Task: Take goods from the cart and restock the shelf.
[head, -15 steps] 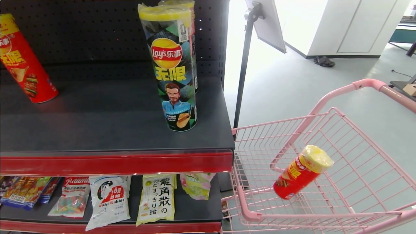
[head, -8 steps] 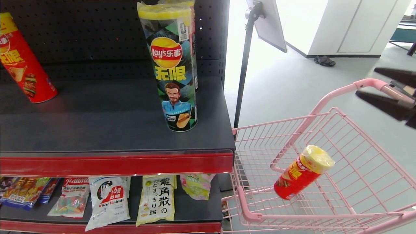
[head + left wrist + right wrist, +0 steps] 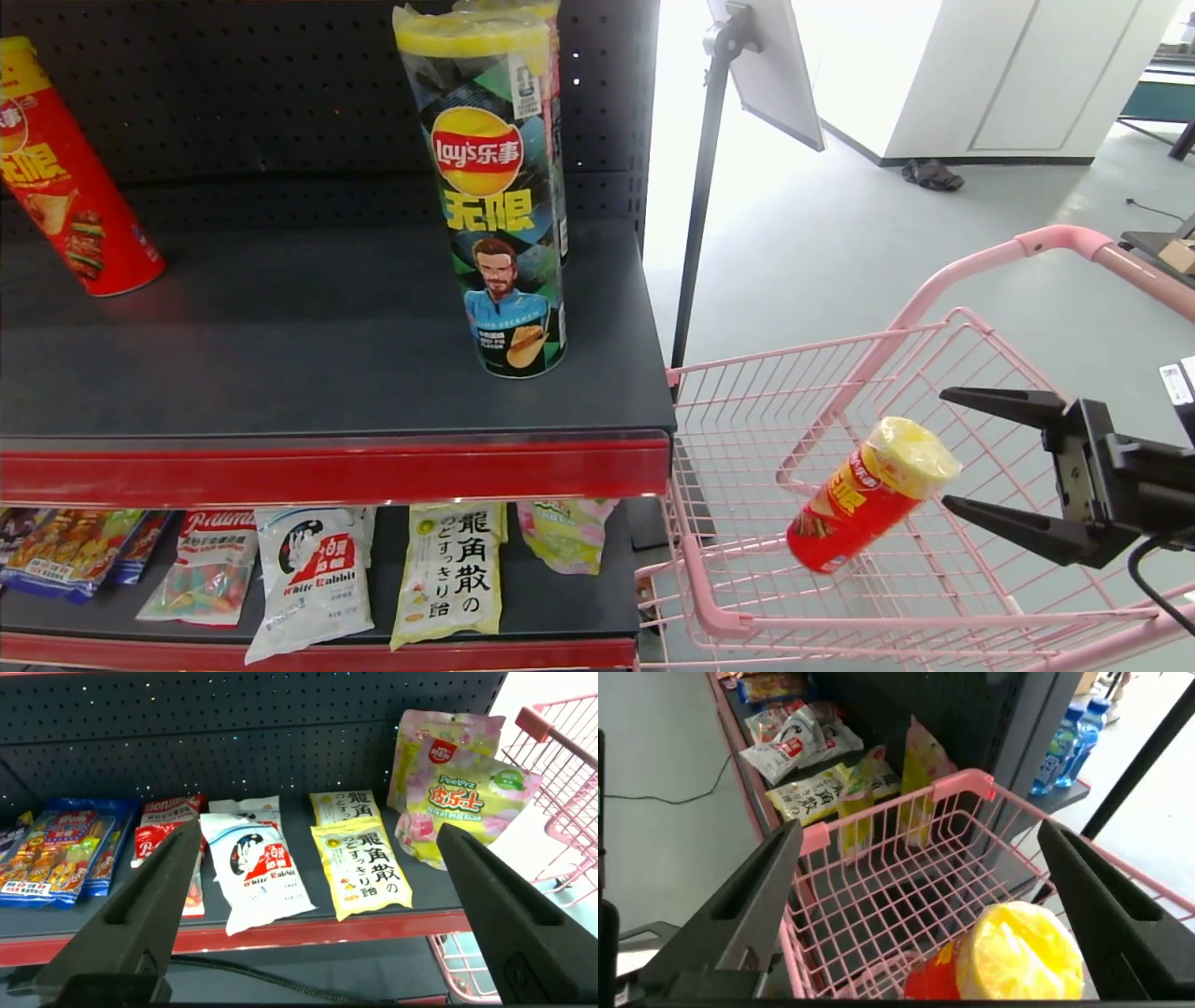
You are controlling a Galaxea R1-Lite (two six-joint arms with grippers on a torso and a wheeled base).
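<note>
The red can (image 3: 864,499) lies tilted in the pink cart (image 3: 1055,245), not yet lifted. The right hand (image 3: 945,448) hangs spread wide beside its yellow lid, apparently not touching. The left hand (image 3: 320,831), also wide, faces the snack bags (image 3: 262,868) on the lower shelf (image 3: 430,896). Placing the can on the upper shelf (image 3: 327,373) is left to do.

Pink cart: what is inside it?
One red chip can with a yellow lid, lying tilted, with the open right gripper close to its lid. The cart floor under the can is open wire mesh.
</note>
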